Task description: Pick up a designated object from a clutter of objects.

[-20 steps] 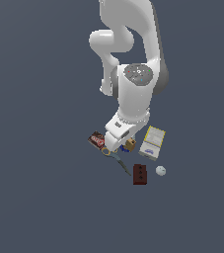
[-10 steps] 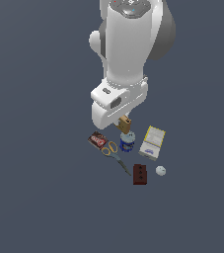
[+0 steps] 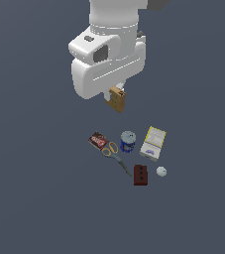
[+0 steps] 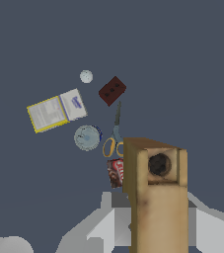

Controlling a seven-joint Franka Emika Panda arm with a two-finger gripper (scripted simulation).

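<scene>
My gripper is shut on the designated object, a tan blocky piece with dark holes, and holds it high above the clutter of objects. In the wrist view the tan piece fills the foreground, with a round dark hole near its end; the fingers are mostly hidden behind it. Below lie the red-brown packet, orange-handled scissors, blue can, white-yellow box, dark red block and tiny white ball.
The clutter also shows in the wrist view: ball, dark red block, box, can, scissors, packet. The grey floor spreads around the group.
The arm has risen well above the clutter, carrying the tan piece up with it. The other items have not moved.
</scene>
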